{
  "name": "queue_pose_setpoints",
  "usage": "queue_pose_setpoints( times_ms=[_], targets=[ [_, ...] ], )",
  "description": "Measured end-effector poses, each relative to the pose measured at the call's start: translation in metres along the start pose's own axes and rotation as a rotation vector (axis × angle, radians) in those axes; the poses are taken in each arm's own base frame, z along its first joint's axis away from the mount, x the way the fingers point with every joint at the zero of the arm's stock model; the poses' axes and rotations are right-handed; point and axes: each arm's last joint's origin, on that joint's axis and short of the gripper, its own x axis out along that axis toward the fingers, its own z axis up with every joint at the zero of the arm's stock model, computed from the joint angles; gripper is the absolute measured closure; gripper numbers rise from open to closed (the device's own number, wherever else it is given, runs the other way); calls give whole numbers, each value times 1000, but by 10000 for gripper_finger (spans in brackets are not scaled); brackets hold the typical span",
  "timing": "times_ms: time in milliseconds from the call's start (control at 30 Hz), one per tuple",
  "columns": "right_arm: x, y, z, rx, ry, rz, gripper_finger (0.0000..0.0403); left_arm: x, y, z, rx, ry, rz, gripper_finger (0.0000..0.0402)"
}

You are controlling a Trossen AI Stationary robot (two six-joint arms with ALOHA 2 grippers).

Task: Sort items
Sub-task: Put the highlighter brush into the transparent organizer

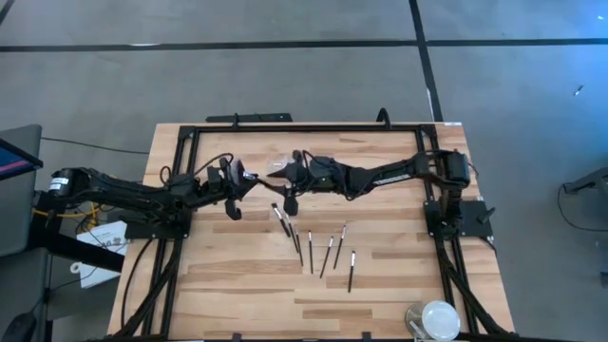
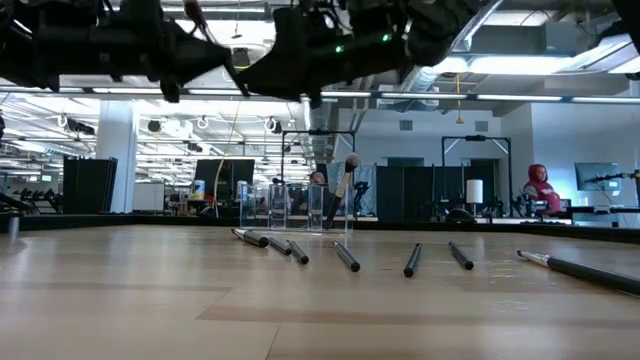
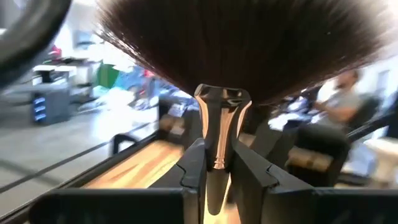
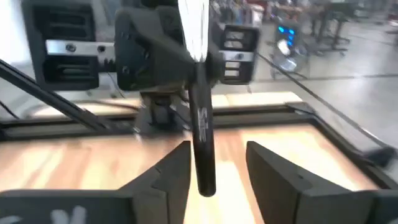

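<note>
My left gripper is above the middle of the table's far part, shut on a makeup brush with a wide dark bristle head. My right gripper faces it, open. Its fingers stand on either side of a black brush handle, whose silvery upper part rises toward the left gripper. Several slim brushes lie flat on the wood. Another brush with a fluffy pinkish head stands tilted in the clear holder. My left gripper pinches the brush's shiny ferrule at its narrow end between the two fingers. The bristles fan out beyond the fingertips, and the brush is lifted clear of the table. My right gripper: the handle's free end lies close beside one finger; whether they touch, I cannot tell.
A round white-and-clear disc sits at the table's near right corner. A black frame runs along the table's far and side edges. Bare wood lies toward the near left. People show in the room beyond the table.
</note>
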Motion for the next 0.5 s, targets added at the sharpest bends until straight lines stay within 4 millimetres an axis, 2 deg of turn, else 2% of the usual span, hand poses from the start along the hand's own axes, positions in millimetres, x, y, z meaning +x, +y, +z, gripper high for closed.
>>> queue_pose_setpoints(
  times_ms=[200, 333, 500],
  targets=[
    [-36, -3, 28, -17, 162, -78, 216, 6, 11, -13, 90, 90, 185, 355],
    [-57, -4, 42, -17, 221, -91, 202, 20, 27, -20, 115, 147, 276, 353],
    [-61, 1, 43, 39, 243, -82, 198, 44, 47, -30, 131, 226, 320, 353]
  ],
)
